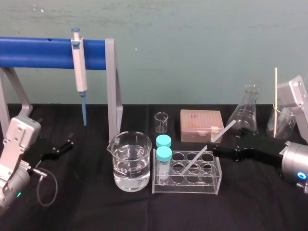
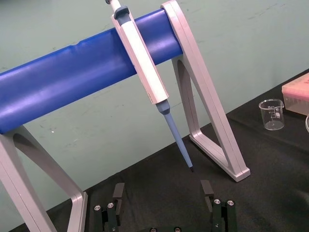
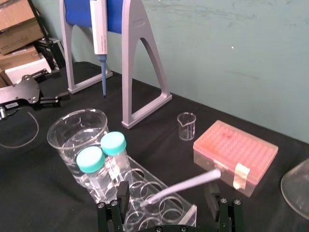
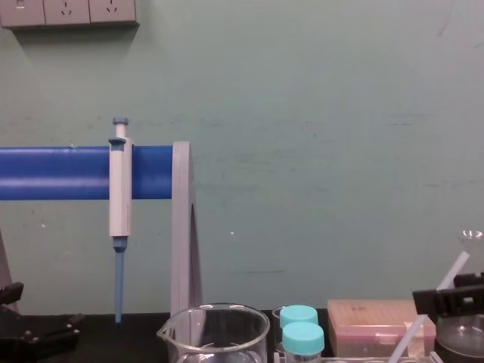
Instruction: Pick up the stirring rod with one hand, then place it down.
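My right claw [image 1: 214,148] over the tube rack [image 1: 192,187], fingers apart, stirring rod [image 1: 198,159] slanting between them unclamped, lower end in the rack, left claw [image 1: 69,143] well left of the rack, fingers apart

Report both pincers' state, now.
Left pincer: open, holding nothing.
Right pincer: open around the stirring rod, not gripping it.
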Robot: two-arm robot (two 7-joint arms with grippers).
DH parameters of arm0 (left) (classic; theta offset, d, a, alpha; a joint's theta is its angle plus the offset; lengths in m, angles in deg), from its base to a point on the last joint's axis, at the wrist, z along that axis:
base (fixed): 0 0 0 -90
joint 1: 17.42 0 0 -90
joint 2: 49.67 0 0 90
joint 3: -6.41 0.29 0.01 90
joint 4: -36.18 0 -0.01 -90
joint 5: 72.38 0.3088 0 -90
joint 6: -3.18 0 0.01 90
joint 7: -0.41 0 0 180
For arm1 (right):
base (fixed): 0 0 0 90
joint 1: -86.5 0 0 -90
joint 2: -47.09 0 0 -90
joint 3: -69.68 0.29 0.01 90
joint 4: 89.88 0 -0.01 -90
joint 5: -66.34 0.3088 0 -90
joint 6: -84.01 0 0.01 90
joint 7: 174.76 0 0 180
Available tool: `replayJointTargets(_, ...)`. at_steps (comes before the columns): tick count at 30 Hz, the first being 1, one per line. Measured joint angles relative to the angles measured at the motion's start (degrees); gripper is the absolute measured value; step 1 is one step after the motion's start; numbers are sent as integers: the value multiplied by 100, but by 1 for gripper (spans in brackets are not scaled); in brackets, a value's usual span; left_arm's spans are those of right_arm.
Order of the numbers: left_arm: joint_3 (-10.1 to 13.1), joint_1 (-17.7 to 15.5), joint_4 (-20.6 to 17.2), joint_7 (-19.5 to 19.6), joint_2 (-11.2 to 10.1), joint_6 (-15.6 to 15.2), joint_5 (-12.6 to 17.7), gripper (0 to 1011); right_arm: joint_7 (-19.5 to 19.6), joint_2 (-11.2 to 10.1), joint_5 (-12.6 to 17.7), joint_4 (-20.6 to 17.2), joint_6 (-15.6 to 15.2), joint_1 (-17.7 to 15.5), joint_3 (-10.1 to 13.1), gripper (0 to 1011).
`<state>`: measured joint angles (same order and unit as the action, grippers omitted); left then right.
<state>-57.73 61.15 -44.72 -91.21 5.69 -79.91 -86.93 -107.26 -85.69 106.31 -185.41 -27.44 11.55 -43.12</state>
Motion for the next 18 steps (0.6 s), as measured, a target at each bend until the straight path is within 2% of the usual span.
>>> replayJointTargets(10,0,0,0,0,0,0,0,1000,181,-203,174,-320,-83,-402,221,1003)
replayJointTargets(18,0,0,0,0,0,0,0,1000,553,-476,317,-743,-122,-911,618,1003)
